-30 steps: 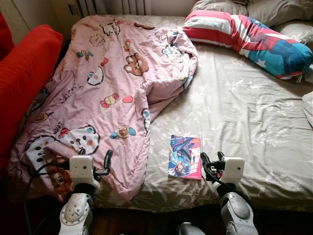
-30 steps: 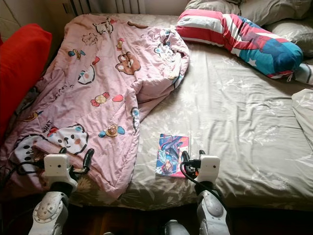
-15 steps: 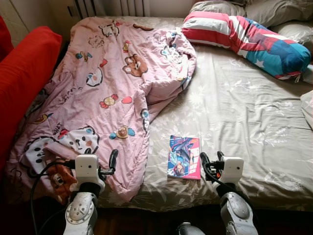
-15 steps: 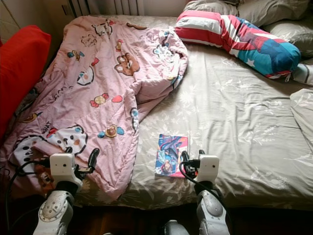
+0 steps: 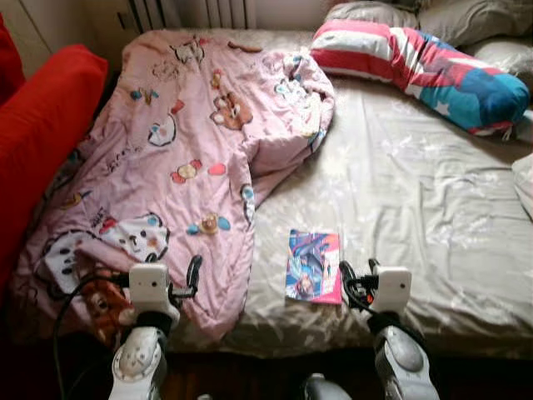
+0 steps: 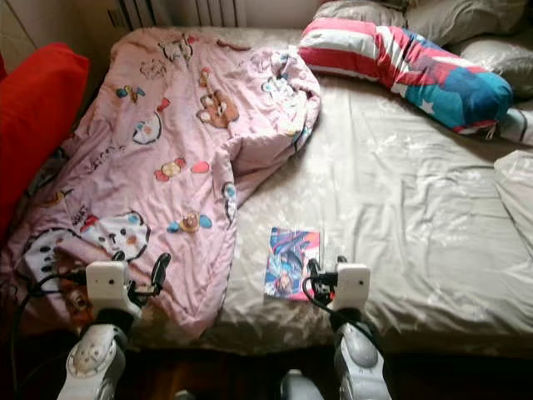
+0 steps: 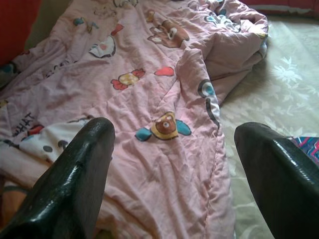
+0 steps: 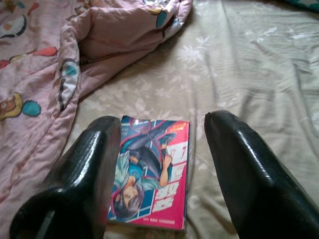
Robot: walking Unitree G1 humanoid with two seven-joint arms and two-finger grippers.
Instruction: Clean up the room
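Observation:
A colourful comic book (image 5: 314, 266) lies flat on the beige bed sheet (image 5: 416, 192) near the bed's front edge. My right gripper (image 5: 359, 268) hovers open just to the right of the book and close to it. In the right wrist view, the book (image 8: 152, 172) shows between and below the two black fingers (image 8: 249, 169). A rumpled pink cartoon quilt (image 5: 183, 158) covers the bed's left half and hangs over the front edge. My left gripper (image 7: 174, 129) is open above the quilt's front corner, holding nothing.
A striped red, white and blue pillow (image 5: 425, 62) lies at the head of the bed, with grey pillows (image 5: 466, 17) behind it. A red cushion (image 5: 42, 133) stands along the bed's left side. A radiator (image 5: 200, 12) is beyond the quilt.
My left gripper has shifted slightly to the right over the quilt's front corner. The right gripper and the book have stayed where they were. The picture is a little blurred now.

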